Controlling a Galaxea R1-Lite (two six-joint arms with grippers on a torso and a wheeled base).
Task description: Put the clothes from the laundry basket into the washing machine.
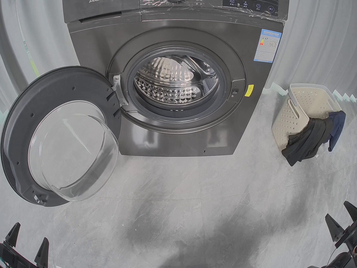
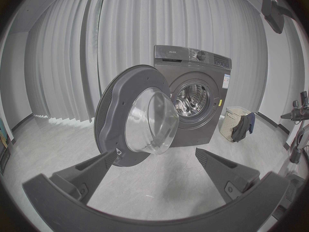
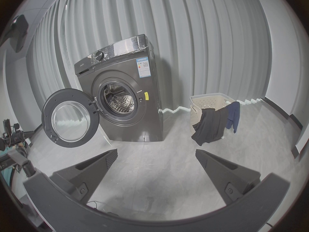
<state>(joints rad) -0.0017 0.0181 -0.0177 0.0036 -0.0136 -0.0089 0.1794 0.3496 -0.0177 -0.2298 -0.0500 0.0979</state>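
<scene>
1. the washing machine [image 1: 178, 93] stands with its door [image 1: 59, 138] swung wide to the robot's left. the drum [image 1: 173, 80] looks bare of clothing.
2. the laundry basket [image 1: 314, 97] sits on the floor just right of the machine. a black garment [image 1: 306, 140] and a blue garment [image 1: 337, 129] drape over its front rim.
3. the left gripper [image 1: 29, 239] and right gripper [image 1: 340, 214] hang low, well apart from the basket, fingers spread, holding nothing.
4. the task seems barely begun: the door is open, but both garments are left to fetch and load.
</scene>
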